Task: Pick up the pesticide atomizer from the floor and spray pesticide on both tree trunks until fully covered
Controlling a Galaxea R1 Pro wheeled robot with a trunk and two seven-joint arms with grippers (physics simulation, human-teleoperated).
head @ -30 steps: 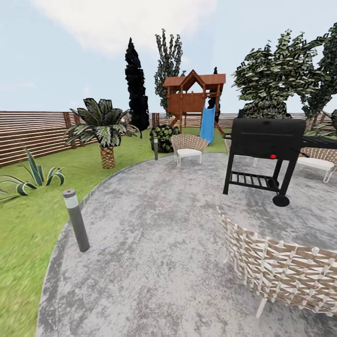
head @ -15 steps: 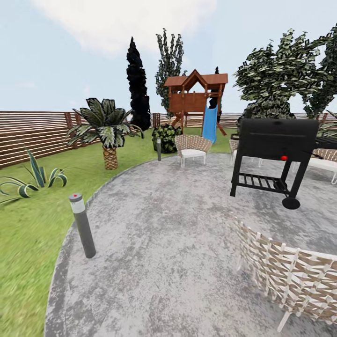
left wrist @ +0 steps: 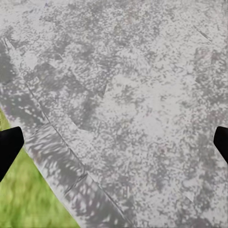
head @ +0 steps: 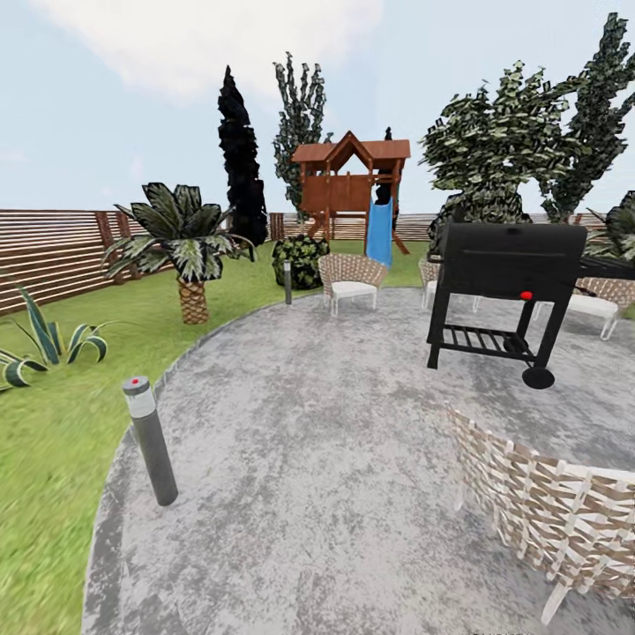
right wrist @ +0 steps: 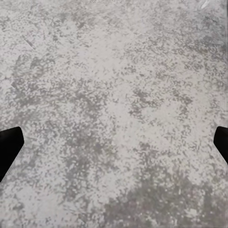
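**Searching the garden, atomizer not yet found**

The robot is crossing the garden, and judging by the pictures the step in hand is the search: no pesticide atomizer is showing on the paving or on the lawn, so its place cannot be told from here.

Going from the left of the head view: the slatted fence is running along the lawn's far edge, with a spiky striped plant in front of it. A bollard light is standing at the paving's left edge, and a short palm is growing on the grass beyond it. Further back stand a dark cypress, a second bollard light beside a bush, a wicker chair, and the playhouse with its blue slide. A black grill is standing on the paving's right part, and a woven chair back is sitting at the near right.

Both wrist views are looking down at the paving. The left pincer is spread wide and holding nothing, near the paving's grass edge; the right pincer is likewise spread and empty.

The next move probably calls for turning or driving on until the atomizer and the two thick pale trunks come into sight.
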